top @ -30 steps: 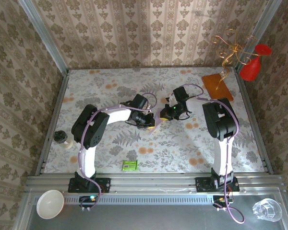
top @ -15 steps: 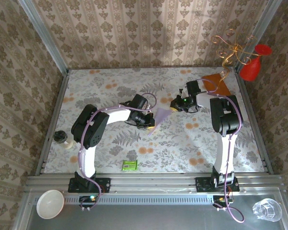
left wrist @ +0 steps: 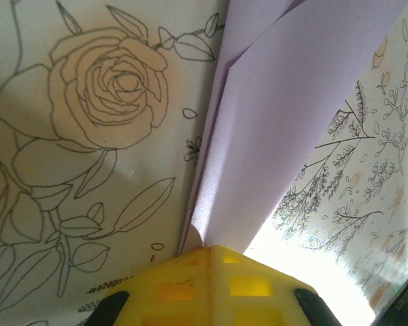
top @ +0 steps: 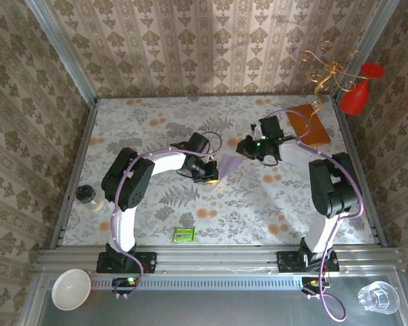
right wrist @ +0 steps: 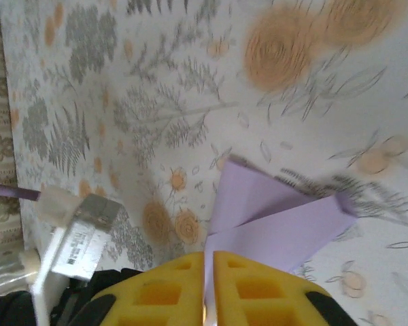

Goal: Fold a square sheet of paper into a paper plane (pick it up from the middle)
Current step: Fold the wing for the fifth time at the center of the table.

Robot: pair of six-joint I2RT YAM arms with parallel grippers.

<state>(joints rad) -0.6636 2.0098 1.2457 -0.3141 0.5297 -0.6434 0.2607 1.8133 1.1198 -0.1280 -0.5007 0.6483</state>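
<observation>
We see the left hand [left wrist: 204, 257] clamped shut on the sheet of paper [left wrist: 285, 115], its yellow pads biting the near end where the lavender layers meet in a crease. We judge this grip to be the anchor, holding the half-folded sheet steady and apparently a little clear of the counter [top: 149, 136] so the flaps can be worked. From above, the sheet sits near the middle of the counter between the two hands, slanting from the left hand up toward the right hand [right wrist: 205, 261]. The right hand's pads stand almost together, with a sliver of lavender in the seam between them. We cannot tell whether they pinch a corner or merely sit just beside it. Two overlapping layers and one sharp fold show, so we reckon the plane is only partway made. The counter wears a pale cloth printed with orange roses and grey ferns. An orange-brown board [top: 307, 123] lies at the far right corner and a small green packet [top: 184, 234] near the front edge, both well apart from the work. Patterned wallpaper panels close three sides, and a red goblet [top: 359, 92] with a gold wire ornament [top: 326, 68] stands at the far right corner.
</observation>
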